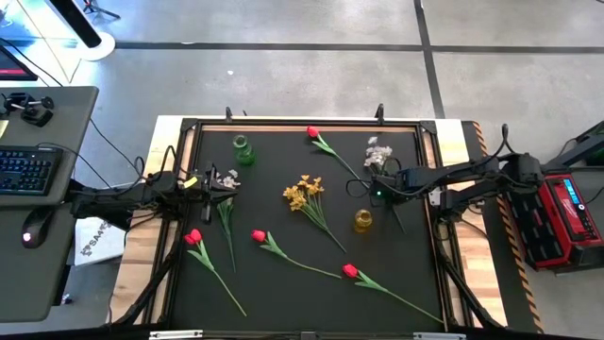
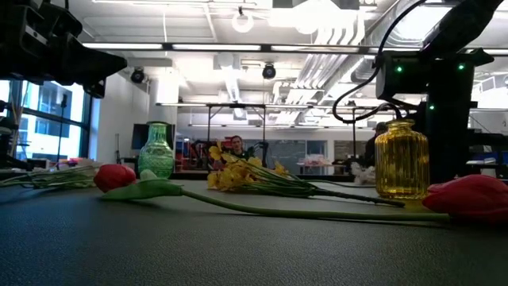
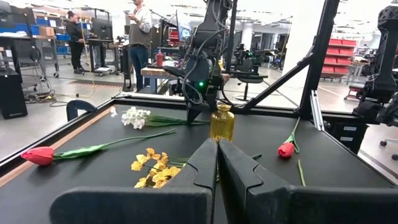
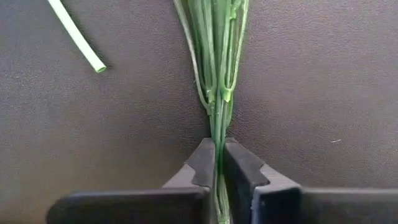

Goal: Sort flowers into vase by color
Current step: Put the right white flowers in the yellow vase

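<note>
My overhead camera looks straight down on the whole tabletop point(image 1: 283, 283). My low camera sits at surface level, facing the room. Each wrist camera looks past its own jaws; the right one sits very close. Overhead, low and left wrist views share the yellow vase point(image 1: 362, 221).

Right pincer point(image 4: 218, 163) points straight down, fingers pinched nearly together; left pincer point(image 3: 217, 163) is level, fingers pressed together, well apart from it.

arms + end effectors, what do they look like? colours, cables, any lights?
Both arms are dark, with black cables along their links. Left end effector: two matte black, angular, stepped fingers. Right end effector: the same black fingers; a green light glows on its wrist housing.
</note>
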You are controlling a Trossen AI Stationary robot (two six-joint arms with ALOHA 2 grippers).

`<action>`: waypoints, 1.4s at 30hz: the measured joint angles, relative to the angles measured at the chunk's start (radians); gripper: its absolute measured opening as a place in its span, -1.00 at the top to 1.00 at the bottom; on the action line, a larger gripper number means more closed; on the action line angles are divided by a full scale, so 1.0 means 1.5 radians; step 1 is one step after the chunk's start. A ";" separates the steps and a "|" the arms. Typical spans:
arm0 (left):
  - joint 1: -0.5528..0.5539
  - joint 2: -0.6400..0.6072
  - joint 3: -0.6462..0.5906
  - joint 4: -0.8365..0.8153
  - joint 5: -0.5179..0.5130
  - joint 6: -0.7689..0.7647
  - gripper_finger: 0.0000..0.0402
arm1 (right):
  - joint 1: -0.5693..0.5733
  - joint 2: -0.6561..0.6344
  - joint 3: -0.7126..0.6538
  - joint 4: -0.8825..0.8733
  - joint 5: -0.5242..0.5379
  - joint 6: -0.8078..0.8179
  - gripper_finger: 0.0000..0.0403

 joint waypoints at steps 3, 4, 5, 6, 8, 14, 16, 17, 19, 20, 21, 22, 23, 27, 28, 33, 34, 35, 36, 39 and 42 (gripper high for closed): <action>0.000 0.000 0.000 0.000 0.000 0.000 0.98 | 0.001 -0.002 -0.001 0.003 0.005 -0.003 0.95; 0.000 0.000 0.000 0.000 0.000 0.000 0.98 | 0.001 -0.007 -0.003 0.003 0.008 -0.005 0.96; 0.000 0.000 0.000 0.000 0.000 0.000 0.98 | 0.004 -0.015 -0.004 0.003 0.012 -0.009 0.97; 0.000 0.000 0.000 0.000 0.000 0.000 0.98 | 0.009 -0.025 -0.004 0.003 0.020 -0.011 0.98; 0.000 0.000 0.000 0.000 0.000 -0.007 0.98 | 0.021 -0.050 -0.002 0.002 0.051 -0.015 0.98; 0.000 0.000 0.000 0.000 0.000 -0.017 0.98 | 0.080 -0.166 0.007 0.018 0.195 -0.031 0.99; 0.000 0.000 0.000 0.001 0.000 -0.017 0.98 | 0.106 -0.209 0.008 0.046 0.260 -0.053 1.00; 0.000 0.000 0.000 0.001 0.000 -0.017 0.98 | 0.122 -0.228 0.008 0.056 0.292 -0.063 1.00; 0.000 0.000 0.000 0.000 0.000 -0.017 0.98 | 0.155 -0.264 0.008 0.080 0.350 -0.098 1.00; 0.000 0.000 0.000 0.001 0.000 -0.017 0.98 | 0.172 -0.281 0.009 0.096 0.379 -0.115 1.00; 0.000 0.000 0.000 0.001 -0.001 -0.017 0.98 | 0.189 -0.297 0.009 0.112 0.409 -0.136 1.00; 0.000 0.000 0.000 0.001 -0.001 -0.017 0.98 | 0.206 -0.311 0.009 0.126 0.433 -0.158 1.00; 0.000 0.000 0.000 0.001 -0.004 -0.017 0.98 | 0.224 -0.325 0.009 0.143 0.453 -0.182 1.00; 0.000 0.000 0.000 0.001 -0.012 -0.017 0.98 | 0.293 -0.370 0.009 0.224 0.499 -0.299 1.00; 0.000 0.000 0.000 0.001 -0.016 -0.017 0.98 | 0.309 -0.379 0.009 0.251 0.503 -0.331 1.00; 0.000 0.000 0.000 0.001 -0.025 -0.019 0.98 | 0.387 -0.389 0.009 0.408 0.495 -0.507 1.00; 0.000 0.000 0.000 0.001 -0.025 -0.025 0.98 | 0.402 -0.388 0.004 0.452 0.484 -0.544 1.00; 0.000 0.000 0.000 0.001 -0.025 -0.031 0.98 | 0.416 -0.386 -0.008 0.497 0.478 -0.580 1.00; 0.000 0.000 0.000 0.001 -0.025 -0.034 0.98 | 0.430 -0.383 -0.027 0.553 0.477 -0.613 1.00; 0.000 0.000 0.000 0.001 -0.025 -0.035 0.98 | 0.457 -0.371 -0.113 0.777 0.478 -0.718 1.00; 0.000 0.000 0.000 0.001 -0.025 -0.035 0.98 | 0.472 -0.358 -0.201 0.978 0.470 -0.791 1.00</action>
